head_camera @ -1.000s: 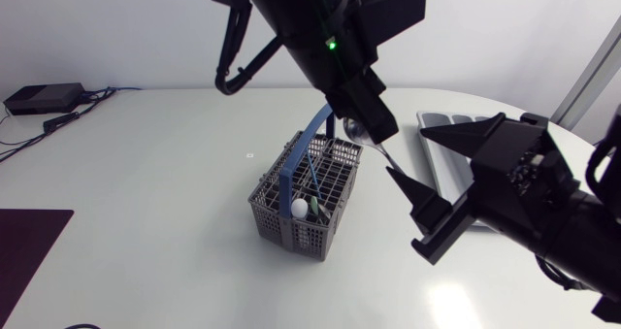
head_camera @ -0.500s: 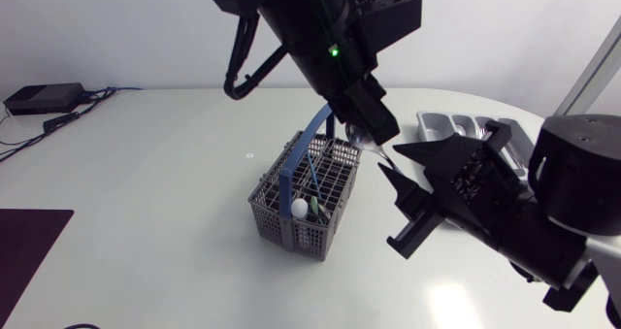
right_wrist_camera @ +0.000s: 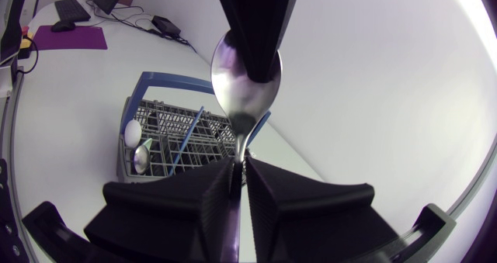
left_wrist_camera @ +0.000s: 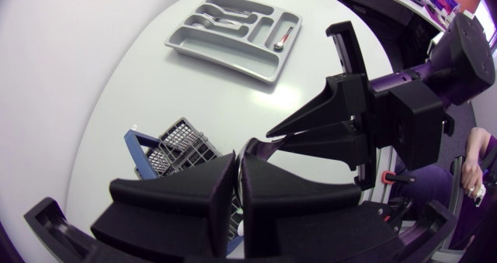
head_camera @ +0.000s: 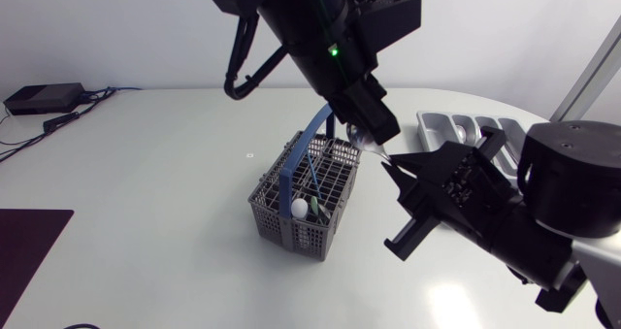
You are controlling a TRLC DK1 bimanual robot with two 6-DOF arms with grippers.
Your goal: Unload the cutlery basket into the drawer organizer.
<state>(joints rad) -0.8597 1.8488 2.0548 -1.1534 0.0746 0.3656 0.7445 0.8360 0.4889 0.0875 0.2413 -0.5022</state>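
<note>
A metal spoon [head_camera: 376,149] hangs in the air just right of the grey cutlery basket [head_camera: 306,198], gripped at both ends. My left gripper [head_camera: 374,125] is shut on its bowl [right_wrist_camera: 243,73], and my right gripper [head_camera: 393,164] is shut on its handle, which runs down between its fingers [right_wrist_camera: 239,174]. In the left wrist view my left gripper [left_wrist_camera: 237,187] faces my right gripper [left_wrist_camera: 268,136] tip to tip. The basket [right_wrist_camera: 175,139] has a blue handle and still holds a white-ended utensil [head_camera: 301,209] and a blue one [right_wrist_camera: 186,143]. The grey drawer organizer [head_camera: 466,130] lies at the right.
The organizer [left_wrist_camera: 233,34] has several compartments, with spoons [left_wrist_camera: 225,15] in one and a red-handled piece [left_wrist_camera: 283,38] in another. A dark mat [head_camera: 24,246] lies at the table's left edge. A black box with cables [head_camera: 44,98] sits at the far left corner.
My right gripper has moved in toward the spoon and closed on its handle. My left arm has kept the spoon's bowl in its grip and barely shifted.
</note>
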